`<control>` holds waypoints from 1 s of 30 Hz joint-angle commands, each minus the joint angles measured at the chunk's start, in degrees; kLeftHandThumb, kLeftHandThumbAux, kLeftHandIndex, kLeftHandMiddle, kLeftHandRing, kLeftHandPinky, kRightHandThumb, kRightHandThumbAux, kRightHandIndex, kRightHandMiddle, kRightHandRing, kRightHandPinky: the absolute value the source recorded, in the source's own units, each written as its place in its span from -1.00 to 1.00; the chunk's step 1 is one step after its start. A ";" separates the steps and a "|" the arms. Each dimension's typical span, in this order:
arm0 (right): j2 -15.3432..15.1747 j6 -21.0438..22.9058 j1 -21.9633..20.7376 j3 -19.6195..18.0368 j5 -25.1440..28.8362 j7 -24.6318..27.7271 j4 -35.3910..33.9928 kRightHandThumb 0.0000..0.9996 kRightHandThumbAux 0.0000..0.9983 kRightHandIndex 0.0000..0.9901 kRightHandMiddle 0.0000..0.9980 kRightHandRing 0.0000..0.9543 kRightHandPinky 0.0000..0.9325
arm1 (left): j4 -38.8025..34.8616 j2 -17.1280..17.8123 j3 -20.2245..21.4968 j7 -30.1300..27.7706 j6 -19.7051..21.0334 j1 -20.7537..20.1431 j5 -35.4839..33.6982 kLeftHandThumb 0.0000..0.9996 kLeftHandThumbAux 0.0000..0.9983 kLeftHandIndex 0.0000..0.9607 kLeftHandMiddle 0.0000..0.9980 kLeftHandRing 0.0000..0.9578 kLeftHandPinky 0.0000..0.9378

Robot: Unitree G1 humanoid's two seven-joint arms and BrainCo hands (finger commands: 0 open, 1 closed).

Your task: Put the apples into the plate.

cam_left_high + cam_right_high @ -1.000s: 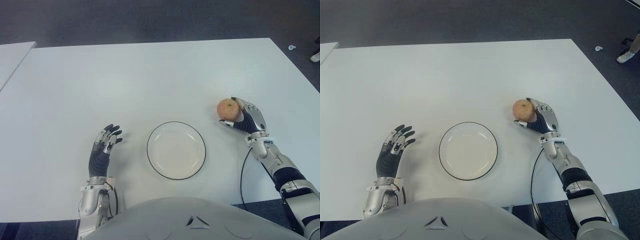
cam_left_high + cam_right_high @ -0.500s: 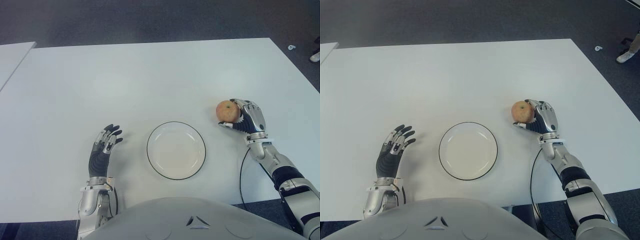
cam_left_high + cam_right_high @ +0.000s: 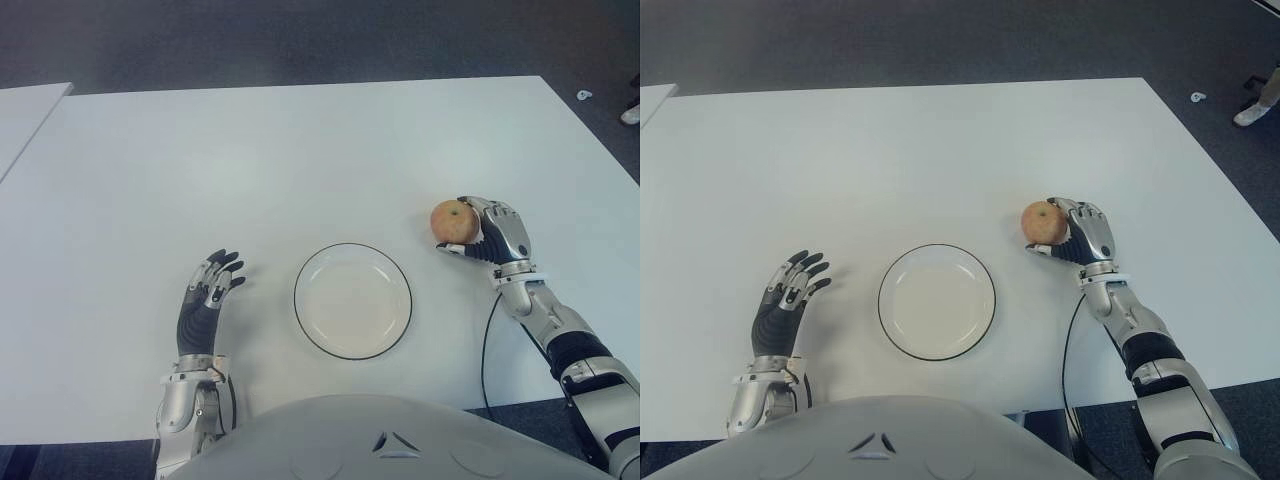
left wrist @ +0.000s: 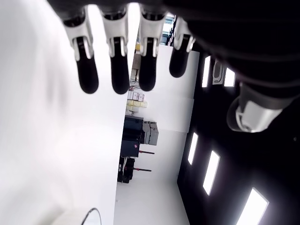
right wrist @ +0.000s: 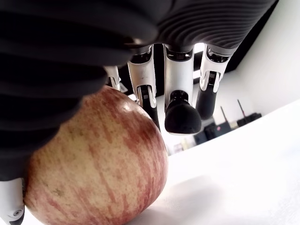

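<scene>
Nearest robot, on white worktop: left hand idle left of plate, fingers spread, holding nothing. Plate empty, central, ready to receive. Farther right: right hand wraps apple from side, fingers curled on it, likely for carrying to plate.
</scene>
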 commanded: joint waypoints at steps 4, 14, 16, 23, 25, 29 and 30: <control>0.44 0.51 1.71 -0.97 1.36 2.20 -1.33 -0.50 0.70 0.59 0.72 0.73 0.74 | -0.06 -0.01 -0.11 -1.26 0.48 0.26 -0.94 -0.48 -0.06 -0.59 -0.53 -0.45 -0.36; 0.24 0.61 1.56 -1.84 1.56 2.11 -2.38 -0.45 0.67 0.58 0.72 0.74 0.75 | 0.22 -0.17 -0.09 -1.02 0.02 0.19 -0.25 -0.48 -0.05 -0.59 -0.54 -0.46 -0.37; 0.06 0.67 1.34 -2.15 1.56 2.08 -3.21 -0.44 0.67 0.59 0.73 0.75 0.78 | 0.23 -0.12 -0.08 -1.11 0.07 0.12 -0.35 -0.48 -0.05 -0.59 -0.54 -0.46 -0.37; -0.76 1.87 1.13 -3.78 1.34 3.30 -9.42 -0.42 0.69 0.66 0.80 0.83 0.88 | 0.28 -0.09 -0.05 -1.21 0.30 0.01 -0.61 -0.48 -0.05 -0.59 -0.53 -0.45 -0.36; -1.04 1.75 1.56 -4.40 1.51 3.72 -10.84 -0.43 0.69 0.67 0.80 0.83 0.85 | 0.34 -0.11 -0.05 -1.23 0.25 -0.03 -0.63 -0.48 -0.05 -0.59 -0.53 -0.45 -0.36; -1.74 1.69 3.56 -6.63 2.91 6.05 -16.77 -0.40 0.68 0.64 0.79 0.82 0.81 | 0.48 -0.13 -0.06 -1.34 -0.01 0.14 -0.57 -0.48 -0.05 -0.60 -0.53 -0.44 -0.36; -1.77 1.77 4.01 -7.14 3.16 6.60 -18.05 -0.40 0.67 0.64 0.79 0.82 0.81 | 0.52 -0.14 -0.05 -1.36 -0.04 0.15 -0.57 -0.48 -0.05 -0.60 -0.53 -0.44 -0.35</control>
